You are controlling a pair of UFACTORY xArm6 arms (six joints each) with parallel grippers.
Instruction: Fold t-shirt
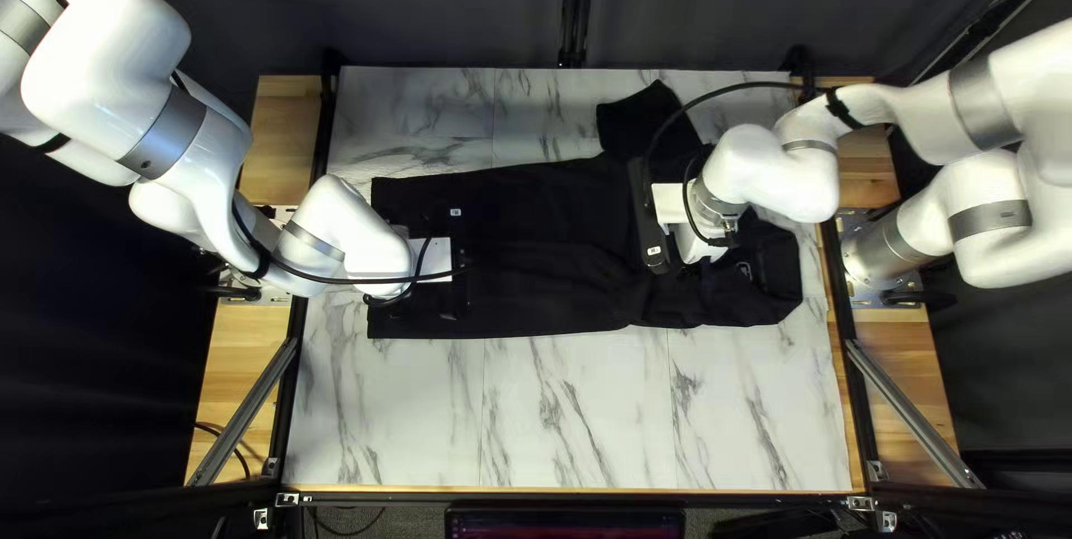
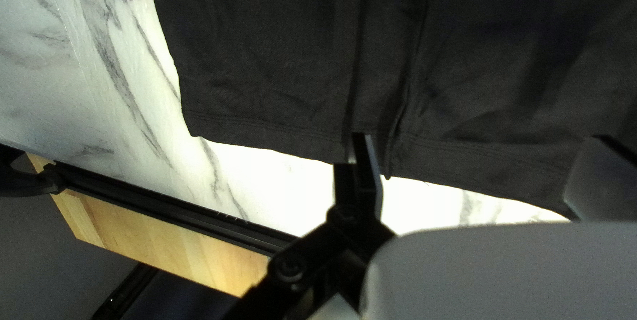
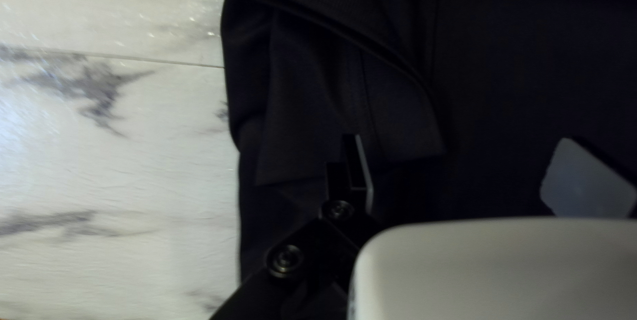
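Note:
A black t-shirt (image 1: 536,260) lies across the table, its hem at the left of the top left view and one sleeve (image 1: 637,120) sticking out toward the far edge. My left gripper (image 1: 452,296) is over the hem end, my right gripper (image 1: 659,232) over the sleeve end. In the left wrist view the left gripper (image 2: 483,173) stands open above the shirt's hem (image 2: 292,137), near a narrow lengthwise crease. In the right wrist view the right gripper (image 3: 472,173) is open over dark cloth, with a loose sewn flap (image 3: 391,114) just ahead. Whether fingertips touch cloth is unclear.
Bare marbled tabletop (image 1: 581,416) shows between the shirt and the near edge. Black frame rails run along both table sides, with wooden boards (image 1: 248,344) beyond them. Cables hang by both wrists.

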